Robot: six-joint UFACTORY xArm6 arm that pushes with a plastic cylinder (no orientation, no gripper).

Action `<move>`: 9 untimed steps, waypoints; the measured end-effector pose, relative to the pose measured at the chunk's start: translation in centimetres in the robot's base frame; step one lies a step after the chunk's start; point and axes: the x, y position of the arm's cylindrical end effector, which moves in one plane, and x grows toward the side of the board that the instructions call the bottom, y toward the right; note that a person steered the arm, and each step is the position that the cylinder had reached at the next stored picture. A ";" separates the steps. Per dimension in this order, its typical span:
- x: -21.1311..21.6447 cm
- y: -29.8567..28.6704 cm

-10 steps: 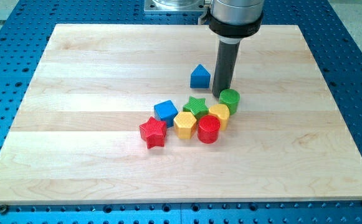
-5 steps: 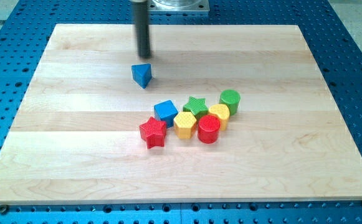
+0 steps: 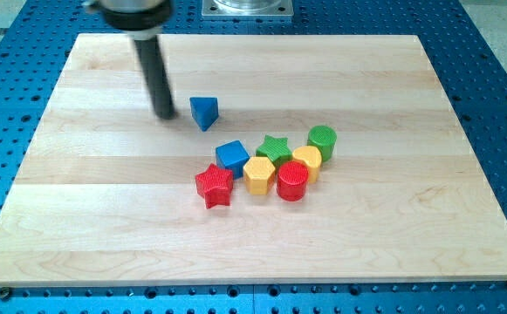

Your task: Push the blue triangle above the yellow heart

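Hand? None on this arm, so nothing is spread, pressed or pinching (it ends in a plain dark rod). My tip (image 3: pixel 164 115) sits on the wooden surface (image 3: pixel 410 218), just beside the blue triangle (image 3: pixel 203 112), on the view's left of it. I can't tell if they touch, but a thin gap seems to show.

The blue triangle is alone, up and to the view's left of the pile. The yellow heart (image 3: pixel 307 160) looks to be the yellow block on the view's right of the pile. Its shape is hard to make out b/c the red cylinder (image 3: pixel 292 180) hides part of it. The green cylinder (image 3: pixel 322 138) touches it at the top right, and the green star (image 3: pixel 276 146) is just beside it on the left. The other yellow block (image 3: pixel 259 174), blue cube (image 3: pixel 232 155) and red star (image 3: pixel 214 185) sit further left.

What could go wrong, I think:
- The spot above the heart is tight, w/ the green star and green cylinder on both sides. A push that runs too low could knock them, and the heart could move too.
- The triangle has slanted sides, so a push that is off its middle could make it spin or slip away from my tip.
- A push that is too long could send it past the heart, toward the view's right.
- Mixing up the two yellow blocks would put it in the wrong place.
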 end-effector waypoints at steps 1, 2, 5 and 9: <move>-1.3 9.7; -1.3 7.3; 2.0 14.8; 0.1 23.4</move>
